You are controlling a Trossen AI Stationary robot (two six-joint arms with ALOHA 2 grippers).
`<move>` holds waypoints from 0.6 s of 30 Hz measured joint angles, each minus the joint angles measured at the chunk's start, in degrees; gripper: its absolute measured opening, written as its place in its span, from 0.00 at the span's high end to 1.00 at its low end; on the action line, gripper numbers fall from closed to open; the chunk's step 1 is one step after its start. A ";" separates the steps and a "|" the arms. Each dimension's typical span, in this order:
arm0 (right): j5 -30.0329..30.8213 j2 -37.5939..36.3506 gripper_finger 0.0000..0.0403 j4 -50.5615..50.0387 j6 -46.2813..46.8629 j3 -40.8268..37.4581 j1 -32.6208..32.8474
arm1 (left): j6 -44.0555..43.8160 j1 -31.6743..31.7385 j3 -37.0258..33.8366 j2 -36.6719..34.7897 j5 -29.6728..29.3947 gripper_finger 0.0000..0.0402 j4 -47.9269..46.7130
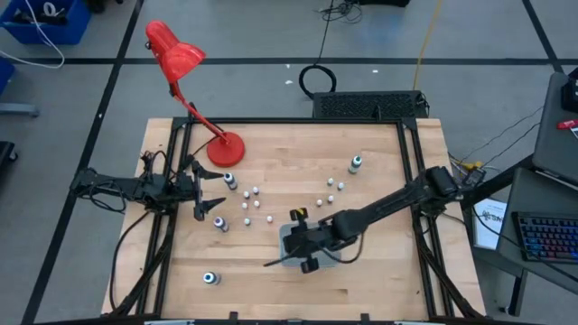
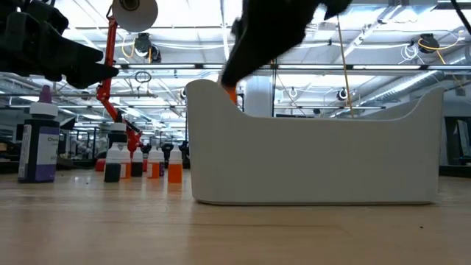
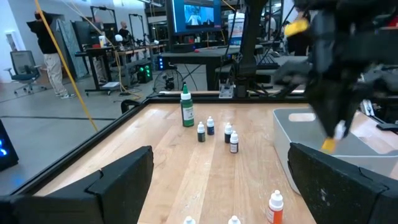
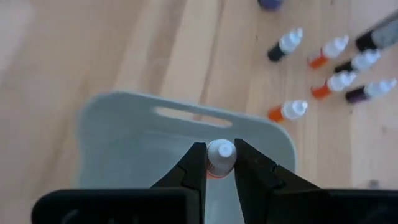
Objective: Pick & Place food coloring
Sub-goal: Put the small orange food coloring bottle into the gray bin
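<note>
Item in hand — your right gripper (image 4: 219, 163) clenches one orange vial (image 4: 220, 155) over the tray (image 4: 124, 149); left gripper (image 1: 209, 206) splayed, idle; other bottles (image 4: 287, 111) remain on the table (image 1: 379, 280).

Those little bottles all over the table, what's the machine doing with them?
It is collecting them into a tray. The right claw is shut on a small orange food coloring bottle, holding it above the pale tray. The left claw hangs open at the table's left side, holding nothing. Many more bottles stand scattered on the wooden table, next to a red lamp.
</note>
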 joint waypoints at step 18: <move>0.02 1.04 0.89 18.68 9.06 -13.17 -0.71 | 0.00 0.01 -0.01 0.01 0.00 0.09 0.01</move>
